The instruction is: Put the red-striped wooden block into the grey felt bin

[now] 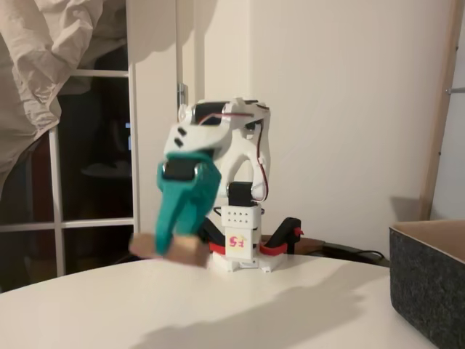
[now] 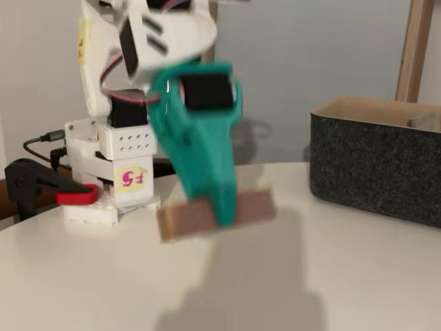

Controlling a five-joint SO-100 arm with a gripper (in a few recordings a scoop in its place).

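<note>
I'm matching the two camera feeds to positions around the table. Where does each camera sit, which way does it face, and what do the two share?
A fixed view: low at the table's edge, facing the white arm's front; teal two-finger gripper clamps the blurred light brown wooden block; dark grey felt bin at right edge.
Another fixed view: low and closer, off to one side; gripper and block in the centre, bin at right.
Shared: arm, gripper, held block, bin, red-and-black plastic clamp by the base.

A home room, by the look of it — a pale curtain (image 1: 43,65) drawn beside a dark glass-paned door (image 1: 94,167), plain white walls (image 1: 349,109), a wooden post (image 2: 413,48) — and a white desk (image 1: 218,305).
</note>
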